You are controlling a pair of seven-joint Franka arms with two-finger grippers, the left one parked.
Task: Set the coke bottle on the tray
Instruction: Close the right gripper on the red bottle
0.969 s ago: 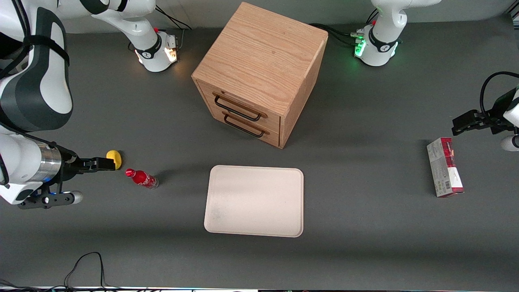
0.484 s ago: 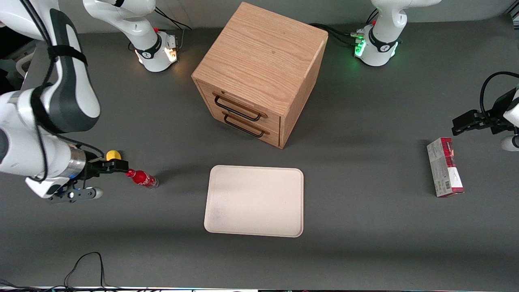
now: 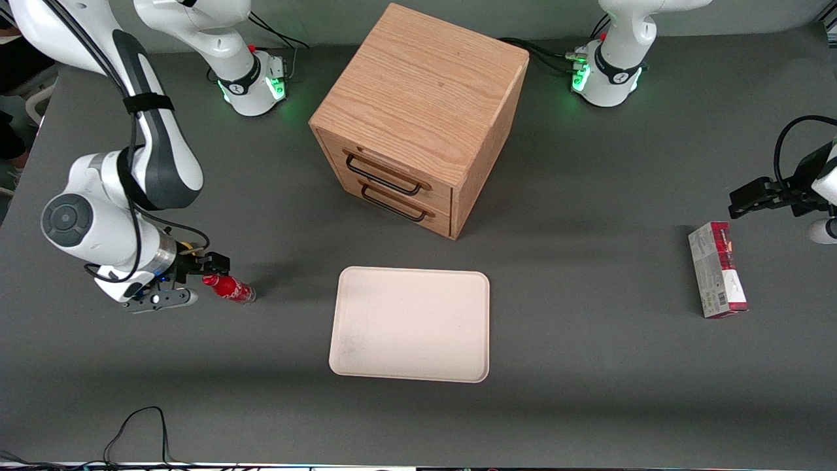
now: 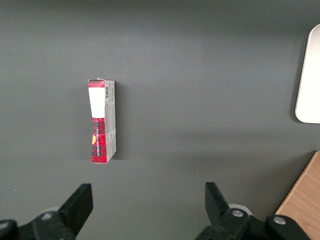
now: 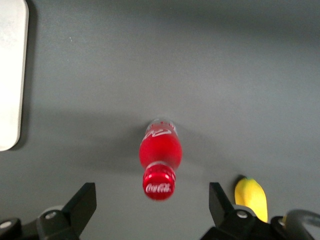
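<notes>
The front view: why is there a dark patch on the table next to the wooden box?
Front view: the cabinet blocks overhead light, shadowing the table. Right wrist view: the coke bottle lies on its side, faint shadow around it, between the open claw fingers.

Wooden drawer cabinet [image 3: 418, 118] mid-table; red-grey carton [image 3: 717, 269] toward parked arm's end.
</notes>
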